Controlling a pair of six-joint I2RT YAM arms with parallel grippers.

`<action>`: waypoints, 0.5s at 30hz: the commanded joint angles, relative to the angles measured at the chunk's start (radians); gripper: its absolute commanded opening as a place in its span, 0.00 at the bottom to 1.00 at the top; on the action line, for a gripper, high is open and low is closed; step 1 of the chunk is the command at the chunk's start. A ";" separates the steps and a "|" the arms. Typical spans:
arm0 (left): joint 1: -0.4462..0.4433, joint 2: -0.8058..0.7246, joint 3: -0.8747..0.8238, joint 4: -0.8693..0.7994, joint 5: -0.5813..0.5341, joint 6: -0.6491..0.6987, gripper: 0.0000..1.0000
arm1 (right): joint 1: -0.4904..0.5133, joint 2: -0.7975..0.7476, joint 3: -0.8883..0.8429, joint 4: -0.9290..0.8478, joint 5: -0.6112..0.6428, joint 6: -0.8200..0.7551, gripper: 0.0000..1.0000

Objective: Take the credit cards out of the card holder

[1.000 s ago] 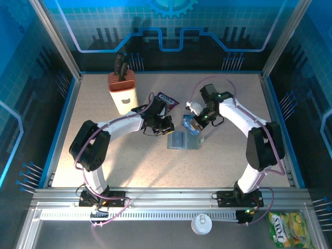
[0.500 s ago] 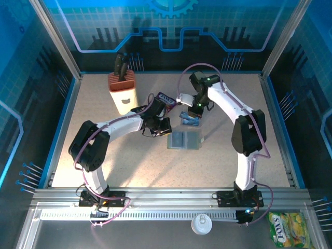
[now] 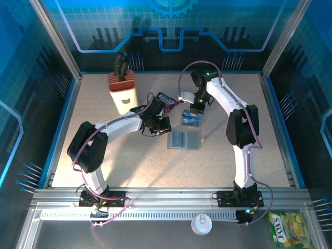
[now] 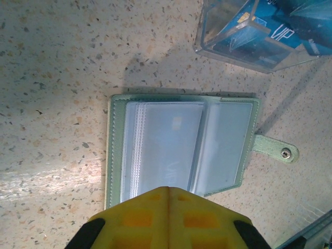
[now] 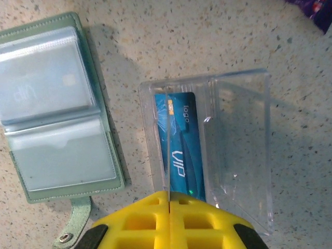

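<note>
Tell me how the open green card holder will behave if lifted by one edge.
Probably floppy: the card holder is a soft stitched cover hinged down the middle, so the free half would likely sag or fold shut. Its clear sleeves look slick. The snap strap would probably dangle.

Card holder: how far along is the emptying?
Done: the card holder lies open and a blue credit card sits in the clear box. In hand: a thin card in the right gripper; the left gripper and right gripper are shut, the right over the box. Left: a pale card seems to sit in one sleeve.
</note>
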 commanded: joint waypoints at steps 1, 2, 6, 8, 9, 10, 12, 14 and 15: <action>0.006 -0.029 0.014 -0.026 -0.019 0.016 0.07 | -0.020 0.032 0.037 -0.040 0.007 -0.035 0.00; 0.007 -0.030 0.015 -0.027 -0.020 0.016 0.07 | -0.020 0.036 0.037 -0.041 0.005 -0.035 0.00; 0.006 -0.026 0.018 -0.029 -0.021 0.016 0.07 | -0.028 0.045 0.037 -0.042 -0.003 -0.037 0.00; 0.008 -0.023 0.024 -0.033 -0.021 0.016 0.07 | -0.027 0.051 0.053 -0.055 -0.004 -0.037 0.00; 0.007 -0.024 0.026 -0.033 -0.020 0.018 0.07 | -0.026 0.049 0.068 -0.068 -0.012 -0.037 0.00; 0.007 -0.022 0.028 -0.035 -0.021 0.019 0.07 | -0.026 0.044 0.083 -0.076 -0.023 -0.039 0.00; 0.009 -0.020 0.033 -0.038 -0.022 0.020 0.07 | -0.026 0.030 0.100 -0.082 -0.035 -0.041 0.00; 0.009 -0.014 0.038 -0.041 -0.019 0.020 0.07 | -0.027 0.022 0.120 -0.091 -0.035 -0.045 0.00; 0.009 -0.012 0.037 -0.041 -0.020 0.021 0.07 | -0.027 0.021 0.130 -0.095 -0.029 -0.046 0.00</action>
